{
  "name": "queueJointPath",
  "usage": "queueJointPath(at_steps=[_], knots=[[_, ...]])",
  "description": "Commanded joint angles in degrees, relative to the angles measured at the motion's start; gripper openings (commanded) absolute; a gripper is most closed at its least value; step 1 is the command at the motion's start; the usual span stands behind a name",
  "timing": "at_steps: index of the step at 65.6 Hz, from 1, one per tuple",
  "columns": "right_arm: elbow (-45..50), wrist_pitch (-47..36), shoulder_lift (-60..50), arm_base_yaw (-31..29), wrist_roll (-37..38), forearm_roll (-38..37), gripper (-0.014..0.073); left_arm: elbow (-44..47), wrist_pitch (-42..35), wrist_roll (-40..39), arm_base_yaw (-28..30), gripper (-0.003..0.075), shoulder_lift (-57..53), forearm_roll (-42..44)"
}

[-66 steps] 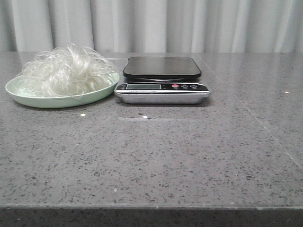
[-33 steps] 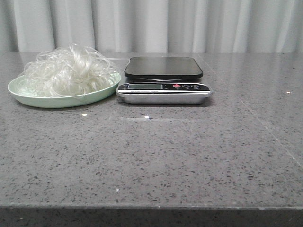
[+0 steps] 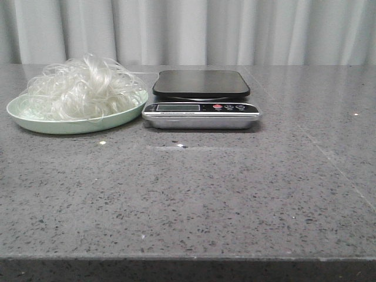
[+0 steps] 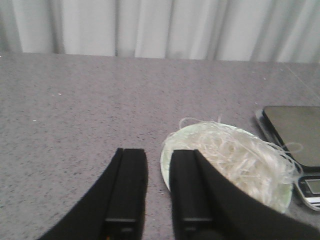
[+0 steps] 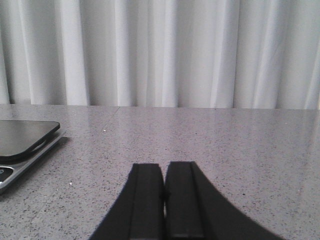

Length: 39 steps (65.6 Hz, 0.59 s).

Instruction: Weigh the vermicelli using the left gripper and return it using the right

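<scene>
The vermicelli [image 3: 82, 87] is a fluffy white mound on a pale green plate [image 3: 70, 125] at the table's back left. Right beside it stands the scale [image 3: 201, 114], its black platform [image 3: 201, 83] bare. Neither gripper shows in the front view. In the left wrist view my left gripper [image 4: 158, 152] is open and empty above the table, with the vermicelli [image 4: 235, 155] and plate rim [image 4: 166, 160] just beyond one finger and the scale [image 4: 295, 135] past them. In the right wrist view my right gripper [image 5: 163, 166] is shut and empty over bare table, the scale [image 5: 22, 140] off to one side.
The grey speckled table [image 3: 194, 194] stretches to a front edge near the camera. A white curtain [image 3: 194, 29] hangs behind the table. A few small white specks [image 3: 103, 142] lie on the table in front of the plate and scale.
The front view shifted slightly half a second ago and is back where it was. The plate, vermicelli and scale have not moved on the table.
</scene>
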Motion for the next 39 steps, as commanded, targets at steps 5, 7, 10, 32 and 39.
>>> queueJointPath(at_steps=[5,7,10,32,39], knots=[[-0.4,-4.7,-0.8,-0.3,-0.4,-0.6,0.0167,-9.9,1.2,-0.2,-7.5,0.0489,8.8,-0.9],[-0.4,-4.7,-0.8,-0.3,-0.4,-0.6,0.0167,-11.4,1.5,-0.2,-9.1,0.0514,11.0,-0.9],[-0.4,-4.7,-0.8,-0.3,-0.4,-0.6,0.0167,-13.9,2.3,-0.2,-11.0,0.0531,14.1,-0.9],[-0.4,-4.7,-0.8,-0.3,-0.4,-0.6,0.0167,-26.4,8.1,-3.6,-14.7,0.0531,35.1,-1.0],[-0.4,-4.7,-0.8,-0.3,-0.4,-0.6,0.0167,-29.5,10.1,-4.1,-14.7,0.0531,40.0,-1.1]])
